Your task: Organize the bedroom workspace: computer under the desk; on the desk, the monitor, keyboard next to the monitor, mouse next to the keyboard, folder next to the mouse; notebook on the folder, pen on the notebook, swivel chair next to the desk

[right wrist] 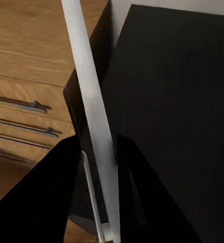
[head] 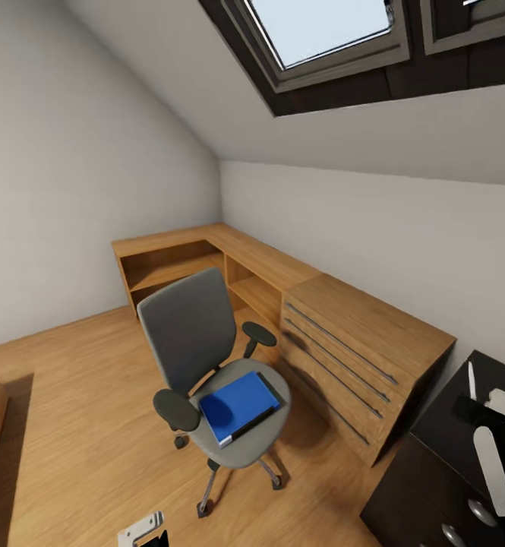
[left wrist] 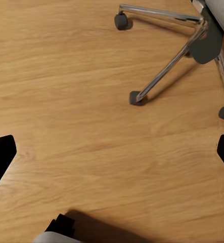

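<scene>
Step in hand, as I judge it: set the monitor [right wrist: 94, 101] on the desk [right wrist: 177, 101].

1. R gripper [right wrist: 97, 147]: fingers [right wrist: 56, 192] narrow, clamped on either face of a thin white-edged panel seen edge-on. I read it as the monitor; its stand isn't visible.
2. Panel runs out past my fingertips, over the desk's near edge, with the wood drawer cabinet [right wrist: 26, 101] beside.
3. Procedure: carry it further over the black top, level it upright, lower until the base seats, then release. Thin edge grip, so it may pivot.
4. L gripper [left wrist: 112, 152]: fingers [left wrist: 0, 157] wide apart, empty, above floor near the swivel chair [head: 199, 342].
5. Folder [head: 237, 405] lies on the chair seat.
</scene>
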Robot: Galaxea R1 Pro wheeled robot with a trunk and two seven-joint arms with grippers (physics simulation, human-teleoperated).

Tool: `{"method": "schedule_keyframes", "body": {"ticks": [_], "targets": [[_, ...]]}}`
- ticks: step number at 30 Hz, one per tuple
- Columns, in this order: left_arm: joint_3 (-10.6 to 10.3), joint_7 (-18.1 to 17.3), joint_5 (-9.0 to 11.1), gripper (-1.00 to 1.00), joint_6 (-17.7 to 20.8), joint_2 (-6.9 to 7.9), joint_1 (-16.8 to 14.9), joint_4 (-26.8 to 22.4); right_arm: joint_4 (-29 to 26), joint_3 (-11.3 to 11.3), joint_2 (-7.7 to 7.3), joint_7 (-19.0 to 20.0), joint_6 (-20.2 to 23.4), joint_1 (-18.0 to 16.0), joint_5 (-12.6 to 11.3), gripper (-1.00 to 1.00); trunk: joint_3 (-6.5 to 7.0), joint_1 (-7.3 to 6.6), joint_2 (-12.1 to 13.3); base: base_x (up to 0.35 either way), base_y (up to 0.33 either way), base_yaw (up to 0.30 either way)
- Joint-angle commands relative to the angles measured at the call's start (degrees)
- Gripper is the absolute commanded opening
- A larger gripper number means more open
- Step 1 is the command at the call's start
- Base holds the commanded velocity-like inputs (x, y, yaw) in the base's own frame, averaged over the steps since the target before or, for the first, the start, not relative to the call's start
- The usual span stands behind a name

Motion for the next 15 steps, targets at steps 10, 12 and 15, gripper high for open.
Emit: {"method": "schedule_keyframes", "body": {"ticks": [10, 12, 15], "targets": [[-3.51, 0.79, 0.42, 1.0, 0.14, 0.2, -0.03, -0.04, 20.04, 0.88, -1.59, -0.42, 1.19, -9.25, 2.76, -1.0, -0.08, 0.01, -0.06, 0.0, -0.082, 0.0], [-3.52, 0.82, 0.45, 1.0, 0.14, 0.2, -0.03, -0.04, 21.56, 0.98, -1.65, -0.41, 1.16, -9.96, 2.76, -1.0, -0.08, 0.01, -0.06, 0.0, 0.0, 0.0], [-3.51, 0.84, 0.48, 1.0, 0.14, 0.19, -0.01, -0.04, 26.38, 1.22, -1.78, -0.38, 1.02, -12.2, 4.41, -1.0, -0.08, 0.01, -0.06, 0.0, 0.0, 0.0]]}}
